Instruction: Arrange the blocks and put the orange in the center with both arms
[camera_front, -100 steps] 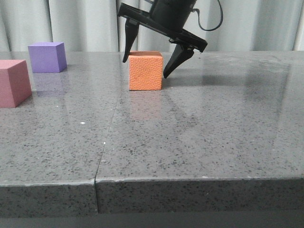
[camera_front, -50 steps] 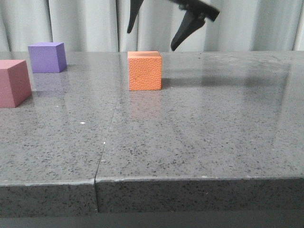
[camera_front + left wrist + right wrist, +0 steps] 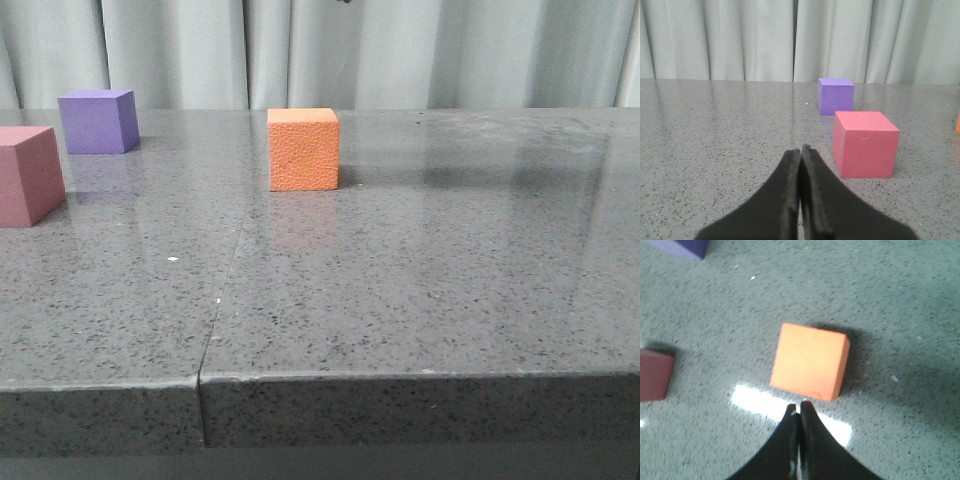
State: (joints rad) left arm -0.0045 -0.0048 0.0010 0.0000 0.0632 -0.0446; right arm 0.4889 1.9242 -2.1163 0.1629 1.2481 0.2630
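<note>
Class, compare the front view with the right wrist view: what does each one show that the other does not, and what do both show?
Only the front view shows the curtain behind the table, the table's front edge, and the cubes' side faces, with just the tip of a gripper in sight at the top edge.

Only the right wrist view shows up close the right hand, fingers pressed together, high over the orange cube, whose top face it sees.

Both show the orange cube standing free on the grey table, with the pink-red cube and purple cube off to one side.
</note>
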